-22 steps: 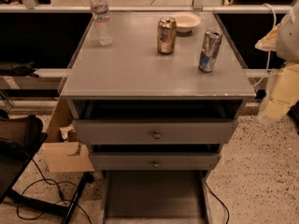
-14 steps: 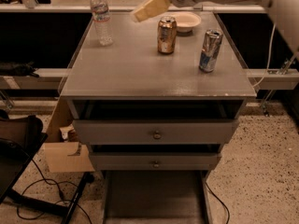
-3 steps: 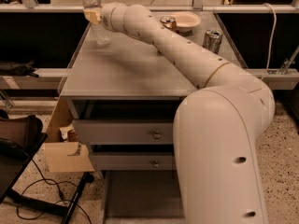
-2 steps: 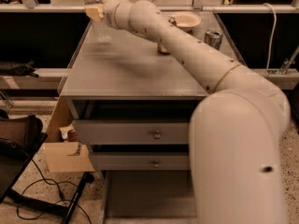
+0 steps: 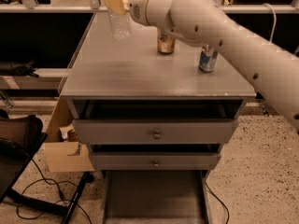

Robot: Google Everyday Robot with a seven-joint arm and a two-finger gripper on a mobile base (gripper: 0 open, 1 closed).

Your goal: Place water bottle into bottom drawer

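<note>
The hand (image 5: 115, 3) grips the upright water bottle (image 5: 120, 26) around its middle (far counter (image 5: 154, 73) corner); the bottom drawer (image 5: 154, 197) gapes well below, camera-side.

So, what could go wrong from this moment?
The hand is at the middle of the water bottle, at the cabinet's back corner. The arm passes close over the gold can and blue-silver can and may topple them. The bottom drawer lies far below; the slim bottle might slip on the way.
</note>
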